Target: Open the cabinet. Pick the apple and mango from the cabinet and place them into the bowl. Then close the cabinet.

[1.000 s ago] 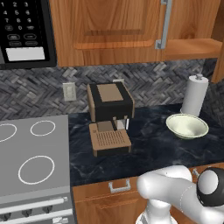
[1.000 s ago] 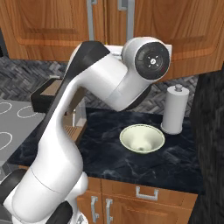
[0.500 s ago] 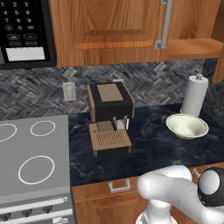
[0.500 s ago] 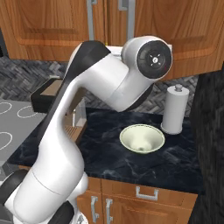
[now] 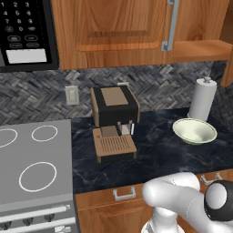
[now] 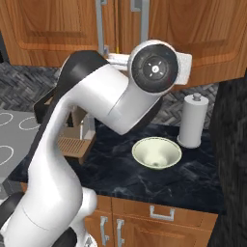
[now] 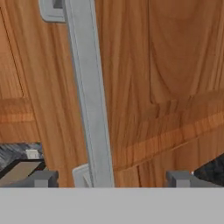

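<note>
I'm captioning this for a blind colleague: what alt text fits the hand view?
A grey bar handle on a wooden cabinet door runs top to bottom, close up, between the gripper's two open fingers, one on each side of it. A bit of backsplash and a brown-topped coffee machine peek in at lower left.

dark counter (image 5: 159,157) carries bowl (image 5: 194,131), paper-towel roll (image 5: 202,98), coffee machine (image 5: 113,122)

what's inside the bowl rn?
Nothing. The bowl sits bare on the counter beside the paper towel roll. No apple or mango in sight; the right cabinet door is open and shows part of the inside.
</note>
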Motion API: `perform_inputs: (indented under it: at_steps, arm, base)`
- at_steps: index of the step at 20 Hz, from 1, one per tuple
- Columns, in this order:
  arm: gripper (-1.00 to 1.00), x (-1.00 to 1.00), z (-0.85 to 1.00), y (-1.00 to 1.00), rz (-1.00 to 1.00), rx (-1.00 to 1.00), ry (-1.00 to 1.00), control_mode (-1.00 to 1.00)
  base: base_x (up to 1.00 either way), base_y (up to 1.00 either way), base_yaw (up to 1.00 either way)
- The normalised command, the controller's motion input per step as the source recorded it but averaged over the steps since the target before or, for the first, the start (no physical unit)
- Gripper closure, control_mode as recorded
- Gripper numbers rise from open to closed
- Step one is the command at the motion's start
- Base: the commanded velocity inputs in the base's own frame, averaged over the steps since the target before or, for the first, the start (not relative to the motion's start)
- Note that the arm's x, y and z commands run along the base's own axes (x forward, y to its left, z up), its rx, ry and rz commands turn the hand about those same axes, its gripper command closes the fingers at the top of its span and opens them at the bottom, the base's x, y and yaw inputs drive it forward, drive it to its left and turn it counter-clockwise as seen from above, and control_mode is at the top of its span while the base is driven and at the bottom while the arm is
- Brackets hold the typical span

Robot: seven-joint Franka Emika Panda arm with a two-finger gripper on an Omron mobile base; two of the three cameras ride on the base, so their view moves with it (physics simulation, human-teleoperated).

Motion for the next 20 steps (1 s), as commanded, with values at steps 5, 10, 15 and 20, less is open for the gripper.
perform_inputs:
  at_steps: [5,10,15,20]
  arm:
    - [-1.00,-0.18,0.01,0.20,-0.27,0.00,0.11,-1.00]
    - [-1.00,-0.09,0.05,0.37,-0.31,0.00,0.12,-1.00]
    - [-1.00,0.00,0.04,0.54,-0.31,-0.01,0.10,-1.00]
    - [-1.00,0.00,0.00,0.59,-0.29,-0.02,0.05,-1.00]
  base:
    - [0.00,0.00,0.00]
    - [0.00,0.00,0.00]
    - [0.00,0.00,0.00]
    - [0.00,0.00,0.00]
